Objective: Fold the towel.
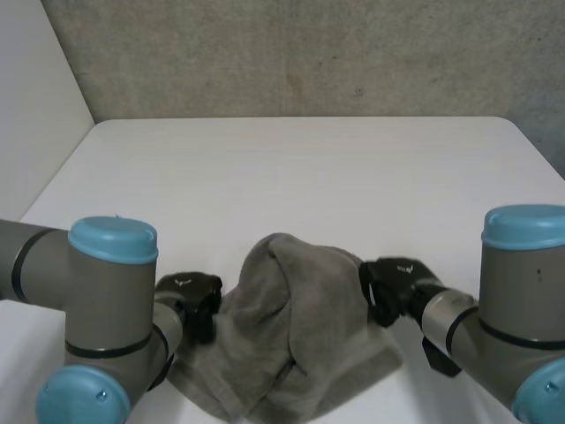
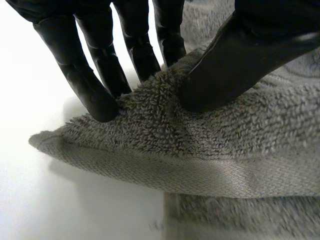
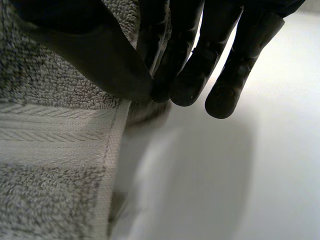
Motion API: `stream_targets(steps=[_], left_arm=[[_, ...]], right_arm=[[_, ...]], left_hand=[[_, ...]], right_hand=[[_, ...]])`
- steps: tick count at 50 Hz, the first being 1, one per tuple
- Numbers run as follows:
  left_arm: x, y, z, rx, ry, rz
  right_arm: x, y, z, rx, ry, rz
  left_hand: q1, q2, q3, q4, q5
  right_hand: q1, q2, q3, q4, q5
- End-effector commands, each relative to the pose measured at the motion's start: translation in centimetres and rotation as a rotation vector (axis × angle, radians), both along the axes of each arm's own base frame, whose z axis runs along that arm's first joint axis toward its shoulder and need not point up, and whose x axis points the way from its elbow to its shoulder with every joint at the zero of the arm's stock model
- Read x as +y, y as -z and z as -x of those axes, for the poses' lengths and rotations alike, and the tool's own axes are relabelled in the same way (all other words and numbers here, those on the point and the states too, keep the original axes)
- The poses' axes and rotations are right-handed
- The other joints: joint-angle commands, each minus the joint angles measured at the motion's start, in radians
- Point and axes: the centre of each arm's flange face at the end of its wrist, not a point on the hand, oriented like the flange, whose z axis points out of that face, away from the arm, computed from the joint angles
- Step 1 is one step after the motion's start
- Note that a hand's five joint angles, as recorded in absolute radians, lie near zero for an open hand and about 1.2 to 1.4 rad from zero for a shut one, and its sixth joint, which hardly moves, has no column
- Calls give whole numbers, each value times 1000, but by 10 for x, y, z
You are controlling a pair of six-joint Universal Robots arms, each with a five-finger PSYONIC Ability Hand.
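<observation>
While grey towel [image 1: 287, 327] sits humped on white table [image 1: 300, 177], left hand [image 1: 190, 296] pinches its left edge, right hand [image 1: 393, 287] its right hem; right pinch looks shallow, hem may slip on lift, skewing fold.

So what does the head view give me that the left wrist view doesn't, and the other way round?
Head view: the whole grey towel bunched in a hump, the right hand at its right edge, both arms. Left wrist view: the left hand pinching a raised fold between thumb and fingers, above the woven hem. Both: left hand, towel, white table.
</observation>
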Motion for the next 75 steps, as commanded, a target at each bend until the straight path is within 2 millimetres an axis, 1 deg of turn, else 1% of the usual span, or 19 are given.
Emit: stream_targets(steps=[1, 3, 6, 7, 9, 11, 16, 21, 23, 26, 28, 29, 30, 36, 42, 49, 66, 69, 75], left_arm=[[-32, -50, 15, 86, -2, 186], [-51, -106, 24, 166, -2, 365], [-69, -161, 24, 252, -27, 537], [-70, -162, 24, 252, -28, 538], [-79, -210, 19, 329, -54, 683], [-77, -229, 19, 363, -53, 738], [-60, -260, 15, 419, -41, 818], [-38, -237, 10, 390, -18, 759], [-28, -207, 4, 350, -13, 701], [-21, -187, 0, 324, -9, 668], [-9, -155, -7, 272, 2, 636], [-9, -155, -8, 272, 2, 636], [-3, -142, -12, 240, 7, 633], [17, -110, -26, 114, 43, 691], [29, -109, -35, 65, 55, 761], [43, -110, -46, 63, 43, 786], [38, -102, -60, 34, -10, 771], [37, -102, -60, 33, -13, 772], [34, -106, -60, 38, -21, 788]], right_arm=[[-26, -41, -14, -96, -28, 143], [-50, -78, -23, -158, -32, 271], [-72, -119, -25, -208, -12, 405], [-72, -119, -25, -208, -12, 406], [-79, -139, -25, -230, -1, 467], [-77, -178, -22, -283, -1, 576], [-62, -216, -16, -332, -13, 692], [-50, -204, -12, -305, -39, 654], [-43, -194, -12, -282, -66, 623], [-31, -160, -9, -200, -108, 520], [-22, -120, -6, -114, -138, 420], [-22, -120, -6, -113, -138, 420], [-18, -104, -7, -78, -153, 384], [-29, -54, -12, -26, -149, 242], [-51, -34, -21, -72, -97, 152], [-57, -14, -67, -158, -100, 25], [-71, 29, -127, -224, -88, 21], [-75, 34, -131, -224, -84, 28], [-74, 28, -135, -234, -96, 43]], left_hand=[[-46, -86, -138, -118, -250], [-46, -86, -138, -118, -250], [-46, -86, -138, -118, -250], [-46, -86, -138, -118, -250], [-46, -86, -138, -118, -250], [-46, -86, -138, -118, -250], [-46, -86, -138, -118, -250], [-46, -86, -138, -118, -250], [-46, -86, -138, -118, -250], [-46, -86, -138, -118, -250], [-46, -86, -138, -118, -250], [-46, -86, -138, -118, -250], [-46, -86, -138, -118, -250], [-46, -86, -138, -118, -250], [-46, -86, -138, -118, -250], [-46, -86, -138, -118, -250], [-46, -86, -138, -118, -250], [-46, -86, -138, -118, -250], [-46, -86, -138, -118, -250]], right_hand=[[50, 75, 64, 61, 42], [50, 75, 64, 61, 42], [50, 75, 64, 61, 42], [50, 75, 64, 61, 42], [50, 75, 64, 61, 42], [50, 75, 64, 61, 42], [50, 75, 64, 61, 42], [50, 75, 64, 61, 42], [50, 75, 64, 61, 42], [50, 75, 64, 61, 42], [-565, -540, -550, -553, -573], [-569, -543, -554, -557, -576], [-859, -834, -845, -848, -867], [-1047, -1022, -1032, -1035, -1055], [-1053, -1028, -1038, -1041, -1061], [-1041, -1016, -1027, -1030, -1049], [-935, -910, -921, -924, -943], [-783, -758, -768, -771, -791], [48, 73, 62, 59, 40]])
